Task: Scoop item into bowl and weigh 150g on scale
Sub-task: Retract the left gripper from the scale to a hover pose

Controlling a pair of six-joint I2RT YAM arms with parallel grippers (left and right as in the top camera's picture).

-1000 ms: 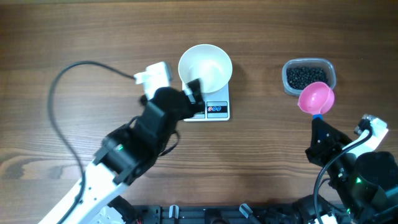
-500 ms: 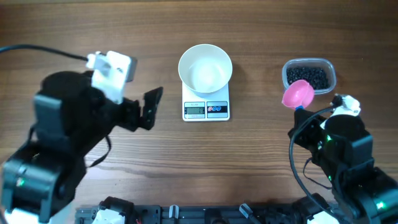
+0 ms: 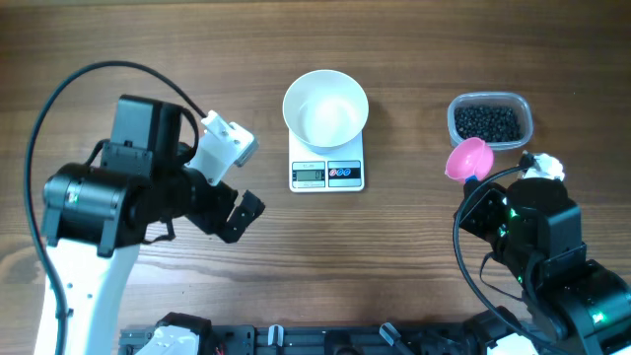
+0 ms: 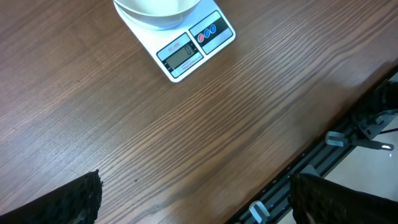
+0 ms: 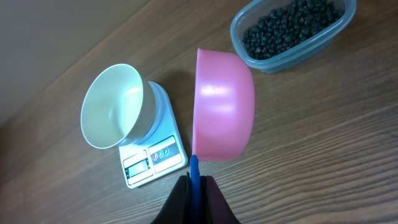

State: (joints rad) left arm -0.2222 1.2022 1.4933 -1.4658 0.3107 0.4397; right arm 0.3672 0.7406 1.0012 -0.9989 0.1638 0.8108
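1. Wooden table [image 3: 414, 59] carries everything.
2. Left claw [image 4: 194, 186] hangs spread wide, left of the scale [image 3: 327, 175].
3. White bowl [image 3: 325, 108] sits on the scale.
4. Clear tub [image 3: 453, 118] right of the scale holds the item [image 3: 486, 122].
5. Right claw [image 5: 196, 186] pinches the tilted pink scoop [image 3: 467, 159] by its handle, between scale and tub.

White bowl [image 3: 325, 118], pink scoop [image 3: 467, 159], black beads [image 3: 485, 121]

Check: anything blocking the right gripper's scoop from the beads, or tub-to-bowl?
Nothing visible. The pink scoop in the right gripper hangs beside the tub of beads; only bare table lies between tub and bowl.
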